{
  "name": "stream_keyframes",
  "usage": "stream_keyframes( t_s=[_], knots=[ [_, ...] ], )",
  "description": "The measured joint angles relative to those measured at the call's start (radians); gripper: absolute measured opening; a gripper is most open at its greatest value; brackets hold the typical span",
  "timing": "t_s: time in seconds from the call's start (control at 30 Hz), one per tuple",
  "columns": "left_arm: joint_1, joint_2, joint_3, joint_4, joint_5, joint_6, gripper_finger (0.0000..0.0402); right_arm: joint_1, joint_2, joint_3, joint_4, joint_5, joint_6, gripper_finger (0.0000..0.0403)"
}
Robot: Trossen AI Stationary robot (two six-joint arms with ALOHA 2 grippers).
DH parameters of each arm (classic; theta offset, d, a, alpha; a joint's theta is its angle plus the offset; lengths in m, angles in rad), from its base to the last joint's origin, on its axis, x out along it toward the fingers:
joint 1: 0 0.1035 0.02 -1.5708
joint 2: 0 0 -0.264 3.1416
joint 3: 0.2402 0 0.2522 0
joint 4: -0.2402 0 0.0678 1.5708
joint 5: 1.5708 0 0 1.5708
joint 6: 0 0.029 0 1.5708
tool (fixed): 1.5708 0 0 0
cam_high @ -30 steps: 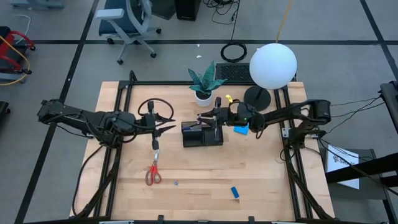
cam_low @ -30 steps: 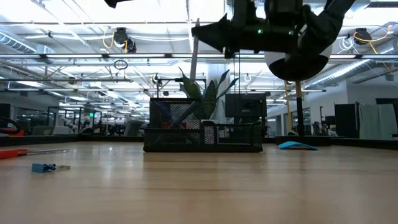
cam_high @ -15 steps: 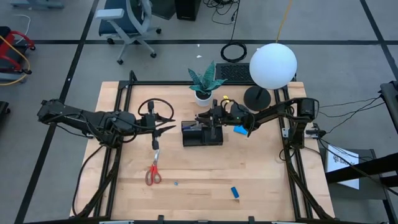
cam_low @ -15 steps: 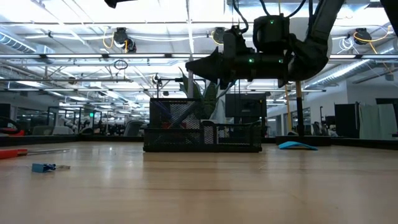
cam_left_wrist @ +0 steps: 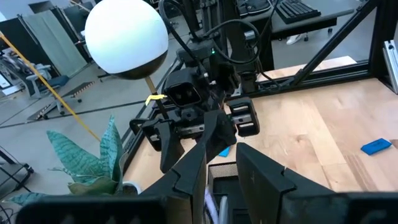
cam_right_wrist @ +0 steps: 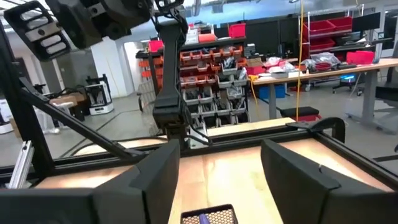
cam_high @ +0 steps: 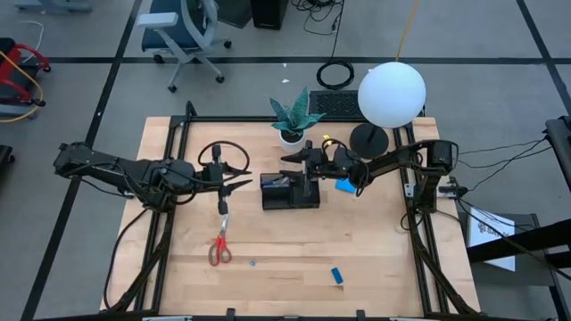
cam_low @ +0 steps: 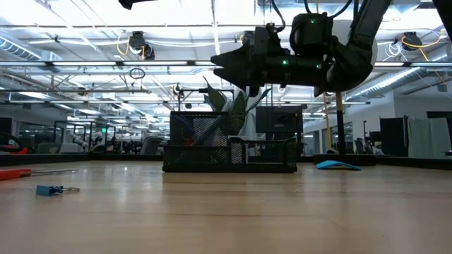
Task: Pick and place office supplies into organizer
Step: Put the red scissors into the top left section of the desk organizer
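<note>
Black wire-mesh metal organizer [cam_low: 230,149] on a smooth, matt pale wooden table [cam_high: 294,245]; glossy white globe lamp [cam_high: 392,94].

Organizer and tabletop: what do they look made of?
Organizer: looks like black wire mesh, probably metal; the low view shows through its lattice walls. Table: pale wood, likely butcher-block with a matte finish; parallel plank seams and grain are visible.

Right arm extended toward the centre, raised off the counter; right hand [cam_high: 296,159] level, fingers spread and empty. Left arm extended from the left side; left hand [cam_high: 239,175] fingers parted, empty
</note>
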Motion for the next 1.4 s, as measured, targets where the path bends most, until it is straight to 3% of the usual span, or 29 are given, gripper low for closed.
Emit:
stream_keyframes(
  t_s=[0.4,0.7,0.83,1.1,1.4],
  knots=[
    [0.000,0.000,0.000,-0.005,0.005,-0.011,0.0097,0.001,-0.027,0.000,0.075,-0.064,0.002,0.0213],
    [-0.007,0.000,0.000,-0.038,0.128,-0.029,0.0097,0.024,-0.179,0.000,-0.102,-0.194,-0.047,0.0208],
    [-0.029,0.000,0.000,-0.099,0.132,-0.029,0.0097,0.060,-0.262,0.000,-0.263,-0.176,-0.174,0.0205],
    [-0.130,0.000,0.000,-0.198,0.131,-0.022,0.0097,0.116,-0.381,0.000,-0.447,0.002,-0.292,0.0202],
    [-0.329,0.081,0.002,-0.209,0.074,-0.065,0.0098,0.122,-0.412,0.000,-0.495,0.007,-0.307,0.0201]
  ],
)
